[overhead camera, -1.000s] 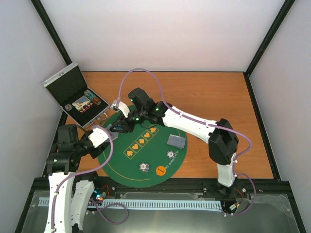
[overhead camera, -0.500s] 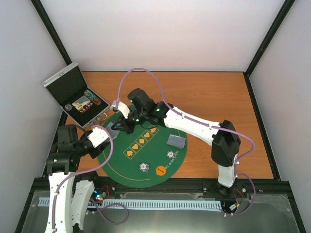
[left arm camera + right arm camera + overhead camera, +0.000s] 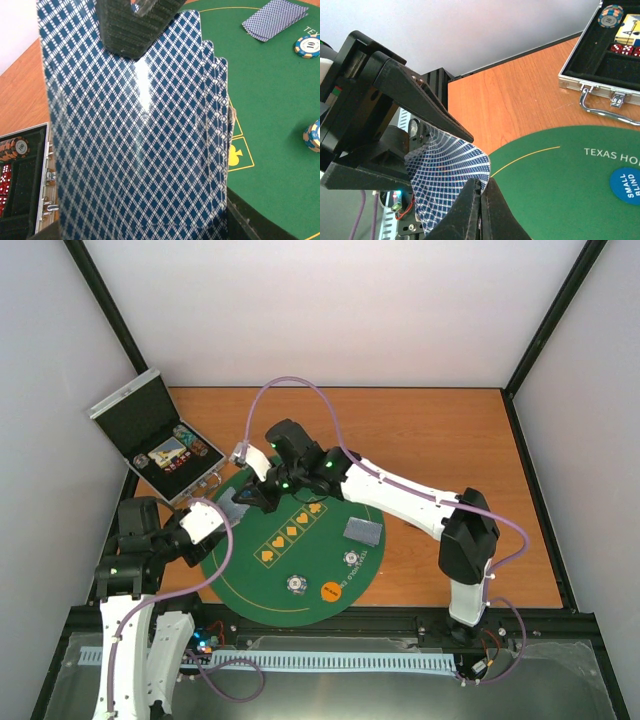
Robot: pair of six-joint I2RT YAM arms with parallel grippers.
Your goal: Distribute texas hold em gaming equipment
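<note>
Wooden table [image 3: 430,430], green mat [image 3: 345,508], white walls [image 3: 330,310]

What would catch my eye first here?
The left gripper holds up a stack of blue diamond-backed playing cards at the left edge of the round green felt mat, while the right gripper pinches the bent top card. Behind them, an open silver case sits at the far-left corner of the wooden table.
</note>
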